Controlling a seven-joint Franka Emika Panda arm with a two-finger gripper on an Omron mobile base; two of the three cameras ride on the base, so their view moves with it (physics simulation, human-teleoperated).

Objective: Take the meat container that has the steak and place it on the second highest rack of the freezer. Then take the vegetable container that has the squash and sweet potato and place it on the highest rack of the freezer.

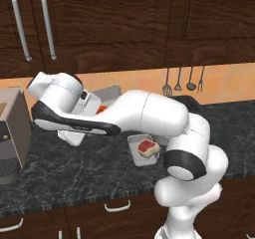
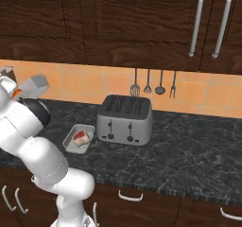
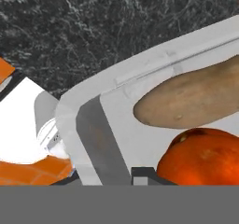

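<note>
No writing is readable. The tan oblong sweet potato and round orange squash lie in a grey tray, squash at six o'clock of the potato. The gripper's state: cannot tell. The red steak sits in another grey tray.

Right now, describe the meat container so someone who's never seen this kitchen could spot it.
Start at the silver toaster on the dark marble counter. Just to its left sits a shallow grey tray, the meat container. It holds one red steak with a pale fat edge, whereas the other container holds orange squash and sweet potato.
</note>
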